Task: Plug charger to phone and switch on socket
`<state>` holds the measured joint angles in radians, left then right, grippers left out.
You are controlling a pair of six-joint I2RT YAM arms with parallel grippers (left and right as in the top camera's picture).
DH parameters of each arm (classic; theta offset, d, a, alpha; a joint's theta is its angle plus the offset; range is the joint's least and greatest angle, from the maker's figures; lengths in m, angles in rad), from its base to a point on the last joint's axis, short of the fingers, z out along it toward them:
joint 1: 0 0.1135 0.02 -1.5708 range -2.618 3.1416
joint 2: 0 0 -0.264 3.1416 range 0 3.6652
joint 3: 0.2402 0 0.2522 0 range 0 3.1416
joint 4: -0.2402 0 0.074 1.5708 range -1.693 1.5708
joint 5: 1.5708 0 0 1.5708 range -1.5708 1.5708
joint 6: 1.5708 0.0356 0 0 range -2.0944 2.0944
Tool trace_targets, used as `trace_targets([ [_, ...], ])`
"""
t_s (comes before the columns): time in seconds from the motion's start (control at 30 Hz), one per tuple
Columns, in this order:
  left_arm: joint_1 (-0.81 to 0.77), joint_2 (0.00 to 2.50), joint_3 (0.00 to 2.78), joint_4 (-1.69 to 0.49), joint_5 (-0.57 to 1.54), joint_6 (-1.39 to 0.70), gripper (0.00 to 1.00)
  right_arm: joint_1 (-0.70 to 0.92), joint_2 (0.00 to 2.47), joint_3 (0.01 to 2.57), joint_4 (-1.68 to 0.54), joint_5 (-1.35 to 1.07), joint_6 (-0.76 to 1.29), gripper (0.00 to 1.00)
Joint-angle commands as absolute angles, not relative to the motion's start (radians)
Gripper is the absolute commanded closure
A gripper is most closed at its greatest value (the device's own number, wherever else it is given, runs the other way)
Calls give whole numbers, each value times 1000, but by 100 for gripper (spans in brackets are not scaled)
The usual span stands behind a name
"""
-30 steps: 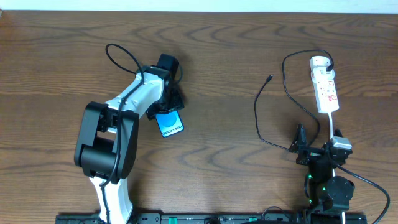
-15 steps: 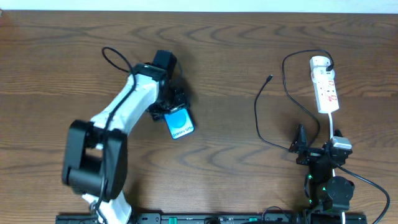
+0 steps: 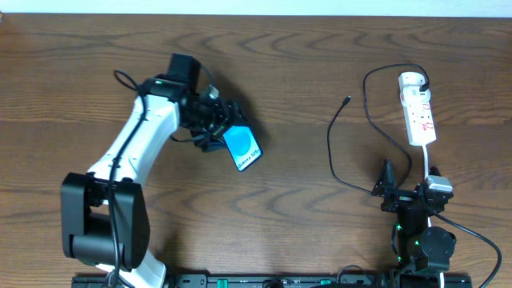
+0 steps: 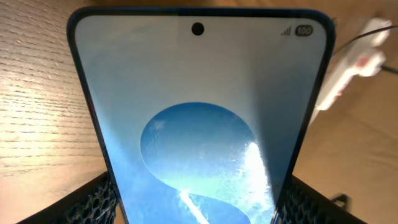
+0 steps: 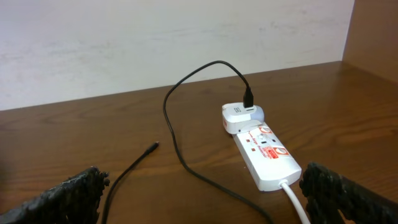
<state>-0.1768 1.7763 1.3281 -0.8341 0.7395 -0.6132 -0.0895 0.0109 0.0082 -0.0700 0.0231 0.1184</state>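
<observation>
My left gripper point(image 3: 218, 133) is shut on the phone point(image 3: 242, 149), a blue-screened handset held at the table's left-middle. The phone point(image 4: 199, 118) fills the left wrist view, clamped by its lower end between my fingers. The charger point(image 3: 331, 144) is a thin black cable lying on the table to the right, its free plug tip point(image 3: 346, 101) pointing up-right and apart from the phone. Its other end is plugged into the white socket point(image 3: 418, 112) at the far right, also in the right wrist view point(image 5: 264, 155). My right gripper point(image 3: 386, 189) is open and empty near the front right.
The socket's white cord point(image 3: 426, 160) runs down to the right arm's base. The charger's tip point(image 5: 151, 148) and cable loop point(image 5: 186, 93) lie ahead of my right gripper. A pale wall stands behind the table's far edge.
My left arm has swung and carried the phone to the right and slightly up, turning it. The right arm, the charger and the socket have not moved.
</observation>
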Motion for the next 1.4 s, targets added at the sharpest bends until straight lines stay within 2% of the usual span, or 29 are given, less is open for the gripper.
trace_targets([
  [0.0,-111,1752,1332,-839,939,-595,30,-93,7,6,-72,27,123,1],
  [0.13,-48,1752,1332,-850,1036,-584,30,-93,7,6,-72,27,123,1],
  [0.43,-21,1752,1332,-852,1179,-590,30,-93,7,6,-72,27,123,1],
  [1.37,-21,1752,1332,-852,1179,-638,30,-93,7,6,-72,27,123,1],
])
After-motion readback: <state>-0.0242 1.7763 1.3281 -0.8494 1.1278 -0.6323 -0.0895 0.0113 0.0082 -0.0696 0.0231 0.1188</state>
